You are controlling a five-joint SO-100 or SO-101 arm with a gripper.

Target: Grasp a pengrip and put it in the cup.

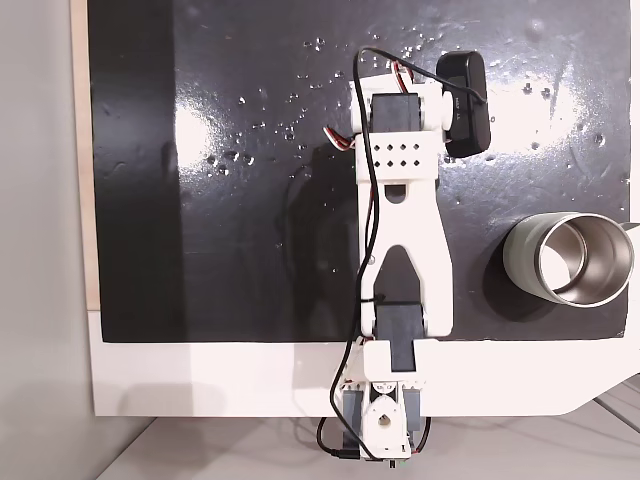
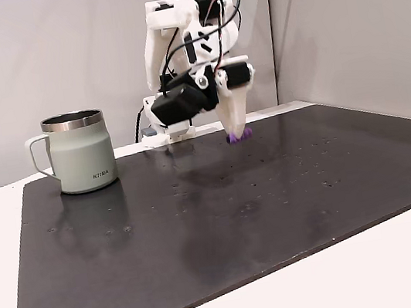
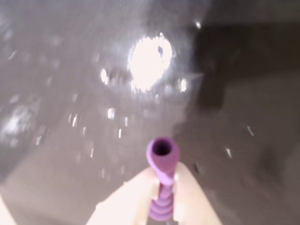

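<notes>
- In the top-down fixed view the white arm (image 1: 405, 230) stretched out over the black mat (image 1: 200, 250), and it covered its own gripper, so the grasp couldn't be read from there. The cup (image 1: 570, 260) sat on the right side of the mat, open mouth up, shiny inside showing and nothing visible in it. Well apart from the arm's far end, so a fair swing to the right looked needed before any drop.
- In the side fixed view the gripper (image 2: 238, 135) pointed down with the pengrip (image 2: 239, 137) at its tips, a small purple bit just above the mat or maybe touching it, hard to say which. The cup (image 2: 80, 154) stood upright on the left here with its handle facing away from the arm, so the rim was free to approach from above.
- In the wrist view the fingers (image 3: 122, 206) were clamped on the pengrip (image 3: 162, 157), gripping its ribbed lower part while the open end poked out past the tips. Holding it lengthwise like that probably kept the soft tube from squirming sideways. Picture was blurry, so the mat (image 3: 70, 93) below was just glare and specks.
- Best guess: grasp done, carry to the cup not yet done.
</notes>
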